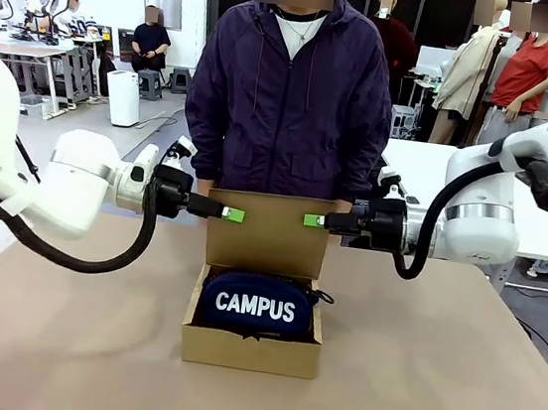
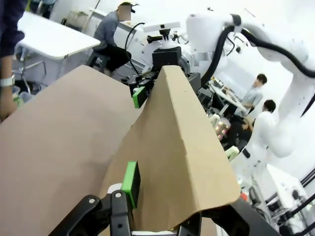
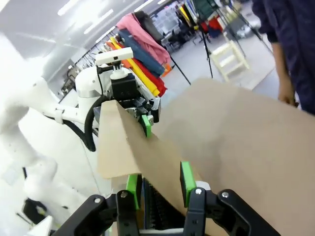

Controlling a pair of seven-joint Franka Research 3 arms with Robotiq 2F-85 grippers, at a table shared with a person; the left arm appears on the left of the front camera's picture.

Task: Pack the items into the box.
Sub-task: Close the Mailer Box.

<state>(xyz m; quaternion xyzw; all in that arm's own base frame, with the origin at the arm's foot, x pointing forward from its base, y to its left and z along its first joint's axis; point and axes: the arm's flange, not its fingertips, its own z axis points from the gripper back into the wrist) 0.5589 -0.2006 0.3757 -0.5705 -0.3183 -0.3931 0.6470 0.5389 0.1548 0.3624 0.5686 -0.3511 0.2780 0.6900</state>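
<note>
At frame centre, left gripper [image 1: 234, 214] and right gripper [image 1: 313, 220] each pinch the box's [image 1: 250, 349] upright flap lid [image 1: 269, 232]; pouch [image 1: 257, 306] lies inside.

— Box contents?
— Navy "CAMPUS" pouch [image 1: 256, 305] inside the brown box [image 1: 250, 350], below both grippers.
— Lid?
— Flap lid [image 1: 269, 232] upright; left gripper [image 1: 233, 214] and right gripper [image 1: 314, 220] at its opposite upper edges.

Both arms reach inward, left pincer [image 1: 234, 214] and right pincer [image 1: 314, 220] level, jaws slightly parted.
</note>
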